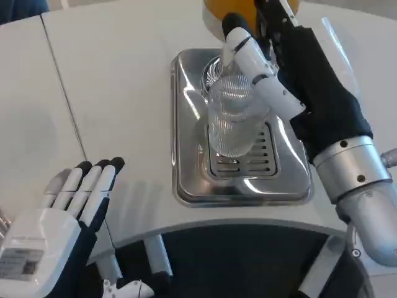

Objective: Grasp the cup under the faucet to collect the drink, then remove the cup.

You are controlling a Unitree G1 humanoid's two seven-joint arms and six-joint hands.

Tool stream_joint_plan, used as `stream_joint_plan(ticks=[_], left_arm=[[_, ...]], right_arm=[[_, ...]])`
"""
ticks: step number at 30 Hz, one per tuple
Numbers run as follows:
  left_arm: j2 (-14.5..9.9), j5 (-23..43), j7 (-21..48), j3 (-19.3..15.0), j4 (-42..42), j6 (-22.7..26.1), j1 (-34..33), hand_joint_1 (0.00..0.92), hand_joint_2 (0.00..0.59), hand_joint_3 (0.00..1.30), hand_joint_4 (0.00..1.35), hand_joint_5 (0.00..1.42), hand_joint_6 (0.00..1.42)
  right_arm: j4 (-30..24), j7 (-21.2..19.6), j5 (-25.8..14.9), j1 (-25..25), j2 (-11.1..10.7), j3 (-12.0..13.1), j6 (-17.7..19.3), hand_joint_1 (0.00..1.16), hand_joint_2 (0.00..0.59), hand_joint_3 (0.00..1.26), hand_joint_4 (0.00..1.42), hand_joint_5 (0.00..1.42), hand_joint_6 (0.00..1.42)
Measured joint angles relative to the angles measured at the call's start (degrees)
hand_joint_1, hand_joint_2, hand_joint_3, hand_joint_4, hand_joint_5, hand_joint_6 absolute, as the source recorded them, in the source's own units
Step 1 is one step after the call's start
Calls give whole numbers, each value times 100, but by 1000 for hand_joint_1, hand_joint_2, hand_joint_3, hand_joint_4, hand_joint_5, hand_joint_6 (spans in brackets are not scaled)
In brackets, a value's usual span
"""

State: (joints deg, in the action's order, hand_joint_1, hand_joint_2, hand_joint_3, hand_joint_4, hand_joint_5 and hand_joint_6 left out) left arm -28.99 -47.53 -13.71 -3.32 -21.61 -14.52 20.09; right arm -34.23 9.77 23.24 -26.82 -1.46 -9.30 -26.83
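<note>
A clear ribbed plastic cup (231,118) stands above the slotted grate of a shiny steel drip tray (186,124). My right hand (273,74) comes in from the right and spreads its white and black fingers (245,53) near the cup's upper part, not holding it. The orange base of the drink dispenser (214,7) shows at the top edge, just behind the hand; its faucet is hidden by the hand. My left hand (68,205) is held above the table near the table's front left edge, fingers straight and apart, holding nothing.
The white table (111,81) runs left of the tray, with a seam line crossing it diagonally. Its curved front edge passes just below the tray, and dark floor lies beyond it.
</note>
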Motion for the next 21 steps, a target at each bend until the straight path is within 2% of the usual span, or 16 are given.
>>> stream_joint_plan(ticks=[3,4,7,13,16,18,21], left_arm=[[0,1,0,1,8,0,-19,43,56,0,0,3,28],[1,8,0,3,19,-1,-21,43,56,0,0,1,28],[17,11,0,4,36,-7,-22,43,56,0,0,0,28],[83,25,-1,3,52,-65,-46,45,59,0,0,0,22],[84,25,-1,3,60,-83,-53,44,58,0,0,0,19],[96,24,-1,7,76,-85,-61,44,57,0,0,0,17],[111,22,-1,20,87,-86,-76,44,57,0,0,0,16]], right_arm=[[0,4,11,-34,-75,-30,-24,137,465,0,0,0,0],[-1,11,47,-58,-140,-69,-46,98,444,0,0,0,0],[-8,95,254,-135,-316,-195,-111,7,441,0,0,0,0],[-53,469,660,-396,-679,-452,-416,0,459,0,0,0,0],[-66,670,920,-476,-917,-604,-464,0,477,0,0,0,0],[-78,950,1369,-630,-1245,-834,-489,0,488,0,0,0,0],[-147,1171,1705,-693,-1315,-971,-615,0,493,0,0,0,0]])
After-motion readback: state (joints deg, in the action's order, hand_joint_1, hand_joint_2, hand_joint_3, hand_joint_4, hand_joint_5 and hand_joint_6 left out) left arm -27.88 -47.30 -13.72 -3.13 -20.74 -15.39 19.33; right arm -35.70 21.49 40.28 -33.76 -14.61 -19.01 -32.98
